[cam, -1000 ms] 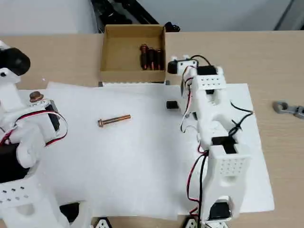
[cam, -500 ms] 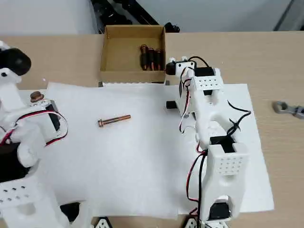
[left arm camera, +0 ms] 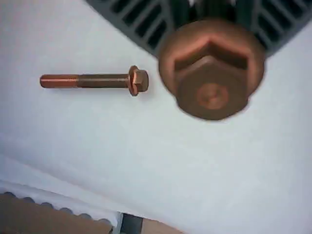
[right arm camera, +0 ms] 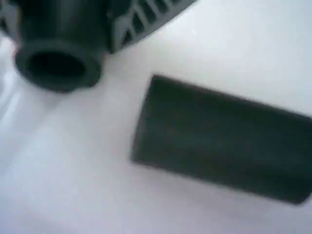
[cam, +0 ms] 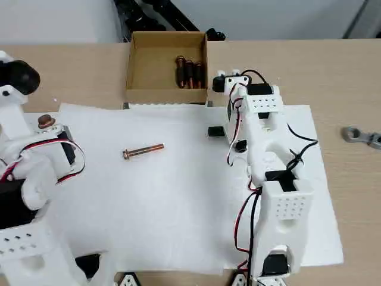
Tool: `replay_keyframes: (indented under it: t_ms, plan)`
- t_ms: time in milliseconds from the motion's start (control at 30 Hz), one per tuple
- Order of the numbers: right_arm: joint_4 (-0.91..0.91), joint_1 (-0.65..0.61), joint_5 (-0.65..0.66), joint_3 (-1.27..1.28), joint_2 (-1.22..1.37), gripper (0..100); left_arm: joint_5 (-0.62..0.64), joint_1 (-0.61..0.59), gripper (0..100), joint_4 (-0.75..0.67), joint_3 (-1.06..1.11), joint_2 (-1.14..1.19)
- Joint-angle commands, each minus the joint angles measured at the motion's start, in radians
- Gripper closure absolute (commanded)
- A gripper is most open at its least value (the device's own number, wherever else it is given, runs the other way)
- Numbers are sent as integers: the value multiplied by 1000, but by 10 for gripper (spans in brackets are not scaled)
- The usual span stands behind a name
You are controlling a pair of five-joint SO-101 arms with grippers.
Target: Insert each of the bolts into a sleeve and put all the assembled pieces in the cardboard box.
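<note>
- loose bolt [left arm camera: 92, 80] and held bolt [left arm camera: 212, 73]: copper-toned metal, faintly shiny
- lying sleeve [right arm camera: 219, 139] and held sleeve [right arm camera: 56, 66]: matt black, smooth
- cardboard box [cam: 149, 65]: matt brown paperboard
- sheet [cam: 166, 202]: white matt foam
- table [cam: 333, 71]: pale wood grain

Soft, even light is falling over the high view; the white foam sheet [cam: 166, 196] is glaring bright against the duller desk [cam: 333, 65]. At 9 o'clock the loose bolt [cam: 143, 151] is casting only a thin shadow. In the right wrist view the loose sleeve [right arm camera: 219, 141] is shading the sheet faintly.
</note>
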Motion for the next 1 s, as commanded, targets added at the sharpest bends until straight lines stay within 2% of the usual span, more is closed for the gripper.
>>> replay_keyframes:
  t_ms: [0, 200, 467, 633, 733, 967]
  plan:
    - [-4, 16, -11, -23, -5, 987, -9, 0, 992, 0, -7, -23]
    - [-4, 24, -35, -23, -41, 987, -9, 0, 992, 0, -7, -23]
    - [5, -7, -54, -23, -308, 987, -9, 0, 993, 2, -7, -25]
    - [148, -12, -66, -23, -472, 987, -11, 0, 993, 0, -7, -25]
    - [202, -7, -118, -23, -575, 987, -11, -3, 993, 0, -7, -25]
    - [266, -12, -137, -21, -866, 987, -12, 0, 993, -5, -12, -25]
